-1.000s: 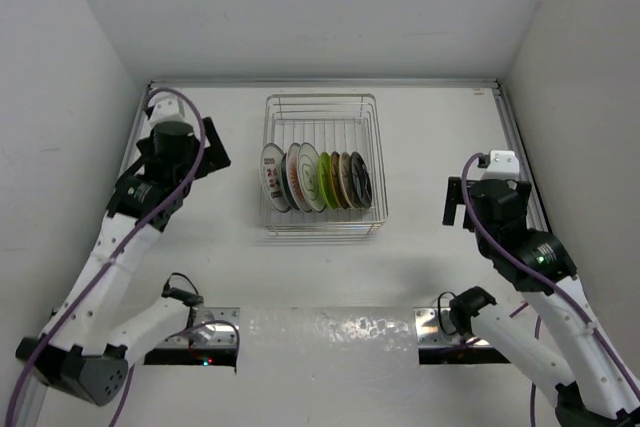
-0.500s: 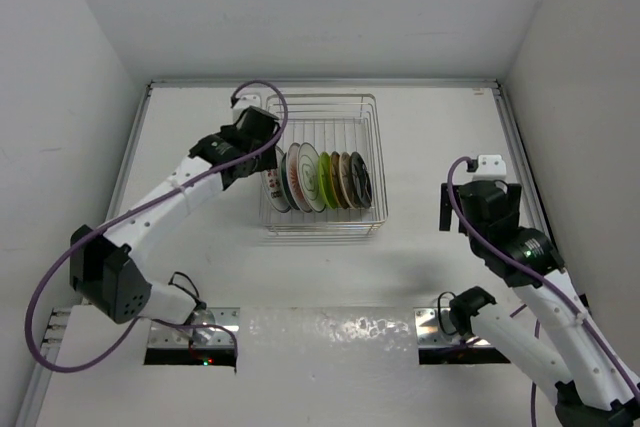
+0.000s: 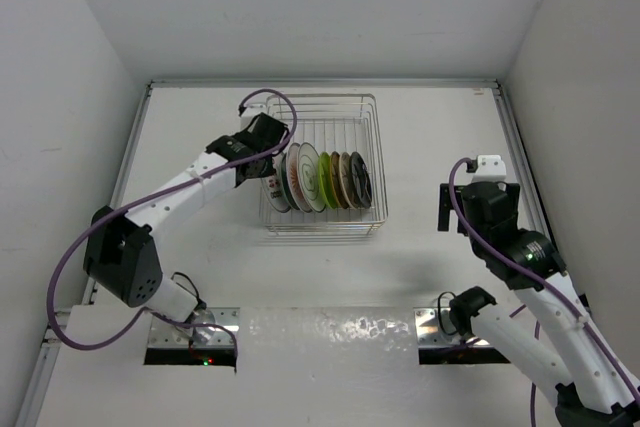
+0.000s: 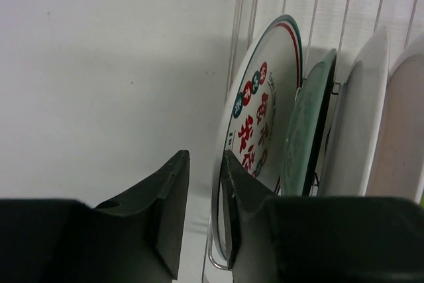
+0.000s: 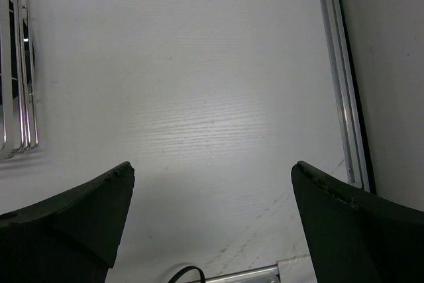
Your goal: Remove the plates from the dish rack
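Observation:
The dish rack (image 3: 320, 97) is a silver wire basket at the back middle of the table. Several plates (image 3: 322, 179) stand on edge in a row inside it. My left gripper (image 3: 272, 159) is at the row's left end. In the left wrist view its jaws (image 4: 204, 164) straddle the rim of the white plate with red marks (image 4: 262, 124). The right finger (image 4: 248, 210) lies against the plate's face. A narrow gap remains between the left finger (image 4: 165, 210) and the plate's back. My right gripper (image 3: 470, 209) hangs wide open over bare table (image 5: 212, 183), right of the rack.
Behind the marked plate stand a pale green plate (image 4: 308, 130) and a white one (image 4: 361, 117). The rack's wire wall (image 4: 242, 24) runs close beside the left finger. A metal rail (image 5: 338, 77) borders the table on the right; the rack's edge (image 5: 20, 97) shows at the left.
My left arm has swung from the table's left side to the rack, and its jaws have narrowed round the leftmost plate's rim. The right arm has shifted only slightly.

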Robot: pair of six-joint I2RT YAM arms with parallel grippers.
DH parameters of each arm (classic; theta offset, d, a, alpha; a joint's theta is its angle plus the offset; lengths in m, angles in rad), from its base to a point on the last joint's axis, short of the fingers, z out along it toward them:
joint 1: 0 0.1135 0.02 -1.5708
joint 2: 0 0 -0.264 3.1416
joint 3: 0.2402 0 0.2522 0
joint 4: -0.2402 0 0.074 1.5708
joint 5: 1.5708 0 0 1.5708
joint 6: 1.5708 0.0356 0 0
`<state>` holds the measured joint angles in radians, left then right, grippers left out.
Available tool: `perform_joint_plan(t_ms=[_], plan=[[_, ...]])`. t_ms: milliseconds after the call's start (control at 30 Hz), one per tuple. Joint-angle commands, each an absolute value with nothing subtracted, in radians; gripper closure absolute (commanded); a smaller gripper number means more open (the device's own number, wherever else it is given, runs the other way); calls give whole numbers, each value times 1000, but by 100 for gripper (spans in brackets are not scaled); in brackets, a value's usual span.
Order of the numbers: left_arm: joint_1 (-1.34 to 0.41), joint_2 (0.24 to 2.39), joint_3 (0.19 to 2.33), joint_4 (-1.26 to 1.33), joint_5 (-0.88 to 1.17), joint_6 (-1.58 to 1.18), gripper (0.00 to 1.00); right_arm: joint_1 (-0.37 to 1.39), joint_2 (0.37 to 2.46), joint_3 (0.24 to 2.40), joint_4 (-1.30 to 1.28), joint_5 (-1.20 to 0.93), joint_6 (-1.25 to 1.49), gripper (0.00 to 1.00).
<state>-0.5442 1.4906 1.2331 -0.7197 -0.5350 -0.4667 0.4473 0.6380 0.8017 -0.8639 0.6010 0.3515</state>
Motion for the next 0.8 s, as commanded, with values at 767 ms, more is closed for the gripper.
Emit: perform_joint_plan(t_ms=[767], plan=[[-548, 1332, 1611, -988, -701, -416, 100, 445, 730, 864, -758, 511, 377, 1]])
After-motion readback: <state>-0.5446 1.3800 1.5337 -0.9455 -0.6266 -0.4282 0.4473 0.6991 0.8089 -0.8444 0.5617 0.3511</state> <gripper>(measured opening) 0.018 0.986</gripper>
